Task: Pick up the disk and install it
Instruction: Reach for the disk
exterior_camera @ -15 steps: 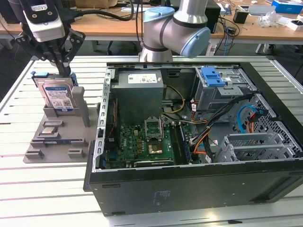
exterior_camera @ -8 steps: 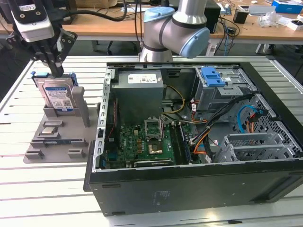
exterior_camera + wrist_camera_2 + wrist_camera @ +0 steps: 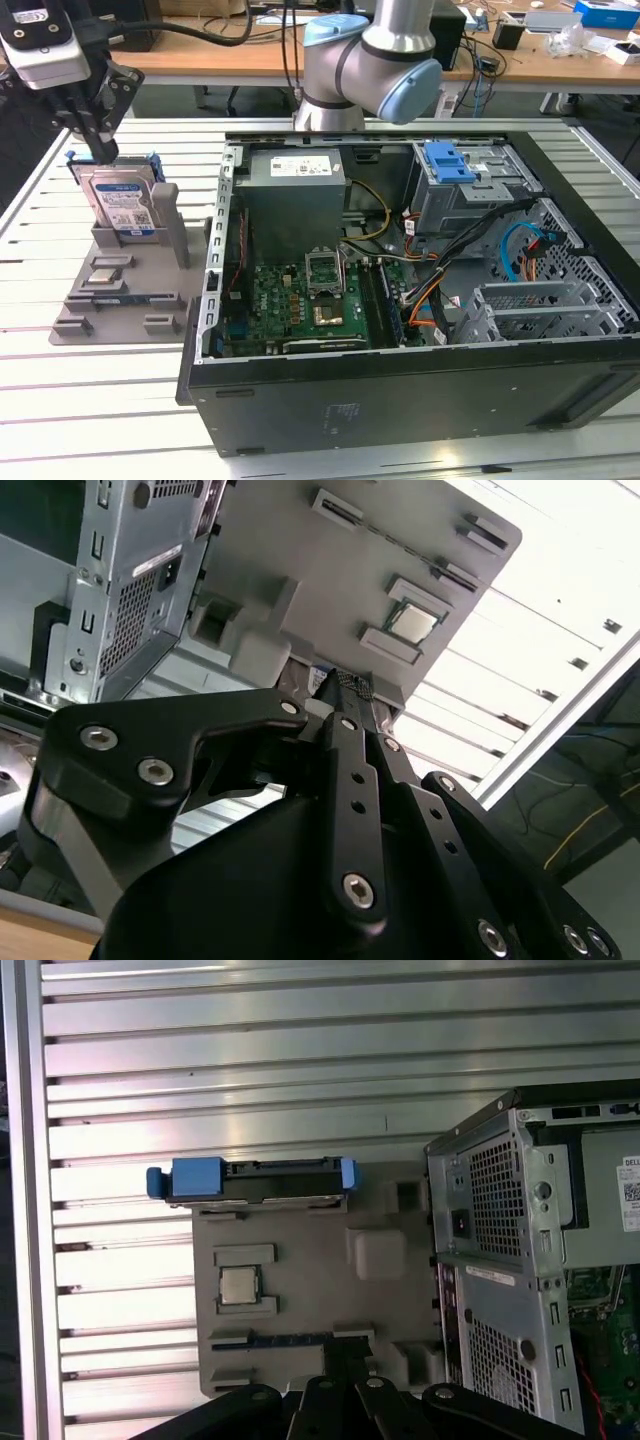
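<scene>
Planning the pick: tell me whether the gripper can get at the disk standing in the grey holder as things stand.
Probably yes. In the exterior view the gripper hangs just above the disk, which stands upright in the grey holder. Nothing appears to lie between them; the disk's top edge looks uncovered.

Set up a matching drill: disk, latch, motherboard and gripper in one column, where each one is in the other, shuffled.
Things:
1. disk
2. latch
3. motherboard
4. gripper

Places:
A. flat inside the case
B. by the disk's top edge
C. upright in the grey holder
D. atop the drive cage

Pairs: 1-C, 2-D, 3-A, 4-B.
</scene>
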`<action>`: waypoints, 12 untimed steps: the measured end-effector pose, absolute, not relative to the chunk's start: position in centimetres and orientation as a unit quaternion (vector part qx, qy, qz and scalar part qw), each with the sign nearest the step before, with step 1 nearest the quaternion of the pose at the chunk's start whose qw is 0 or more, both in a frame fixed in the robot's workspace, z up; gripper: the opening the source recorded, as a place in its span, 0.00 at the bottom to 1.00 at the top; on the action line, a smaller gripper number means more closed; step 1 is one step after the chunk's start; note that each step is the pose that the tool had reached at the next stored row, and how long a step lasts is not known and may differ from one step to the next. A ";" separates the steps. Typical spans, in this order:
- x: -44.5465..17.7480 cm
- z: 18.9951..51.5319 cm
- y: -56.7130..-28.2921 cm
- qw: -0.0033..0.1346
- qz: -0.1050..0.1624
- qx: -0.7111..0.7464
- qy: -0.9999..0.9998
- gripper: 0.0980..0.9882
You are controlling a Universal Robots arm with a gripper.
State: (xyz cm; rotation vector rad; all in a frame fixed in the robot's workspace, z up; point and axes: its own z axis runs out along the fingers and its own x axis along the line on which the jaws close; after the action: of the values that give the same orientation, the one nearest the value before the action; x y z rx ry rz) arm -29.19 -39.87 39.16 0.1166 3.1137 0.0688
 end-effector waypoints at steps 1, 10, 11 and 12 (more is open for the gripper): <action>-29.4 39.2 -39.9 0.013 0.022 0.037 0.999 0.01; -31.2 39.1 -39.9 0.013 0.022 0.037 0.999 0.01; -31.5 39.1 -39.9 0.012 0.022 0.037 0.999 0.01; -31.8 39.1 -39.9 0.012 0.022 0.037 0.999 0.01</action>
State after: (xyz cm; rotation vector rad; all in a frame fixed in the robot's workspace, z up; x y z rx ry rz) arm -31.77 -39.87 39.09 0.1165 3.1137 0.0689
